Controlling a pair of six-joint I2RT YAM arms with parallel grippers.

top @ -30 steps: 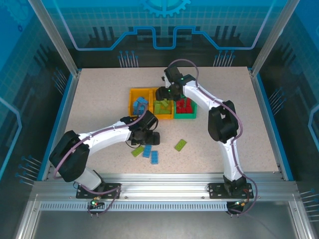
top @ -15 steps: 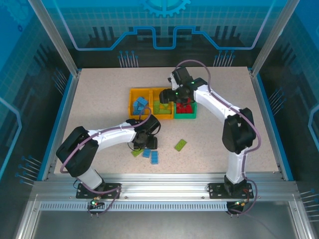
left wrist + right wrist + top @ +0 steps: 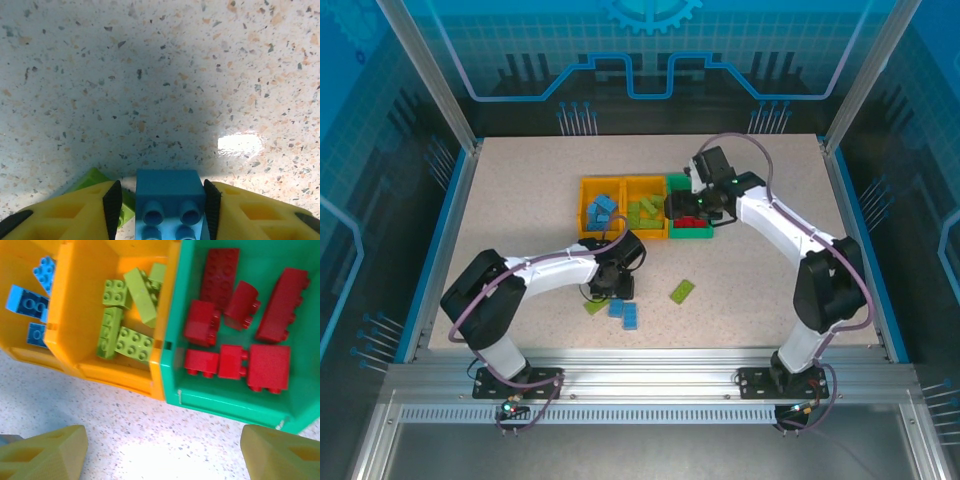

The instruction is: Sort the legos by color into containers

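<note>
Left hand (image 3: 159, 210): yellow fingers (image 3: 75, 212) straddle a blue brick (image 3: 169, 192) lying studs-up on the speckled surface (image 3: 160, 75). The right pad sits against the brick and a thin gap shows at the left pad, so the hand is part spread and not clamped. A lime brick (image 3: 92, 179) lies just beside the blue one, mostly hidden behind the left finger. Stud tops are too soft to read any lettering.

Right hand (image 3: 162, 460): spread wide and empty, well above the surface at the near wall of the containers.

- Green bin (image 3: 225, 402) holds seven red bricks (image 3: 220, 270).
- Middle orange-yellow bin (image 3: 115, 377) holds lime bricks (image 3: 132, 342), some overlapping, so the count is unclear.
- Left orange-yellow bin (image 3: 20, 352) holds blue bricks (image 3: 22, 302), cut off by the frame edge.

Top view: the left arm covers the grasp. A loose lime brick (image 3: 682, 291) and a loose blue brick (image 3: 630, 316) lie near it, between the bins and the aluminium rail (image 3: 650, 360).
</note>
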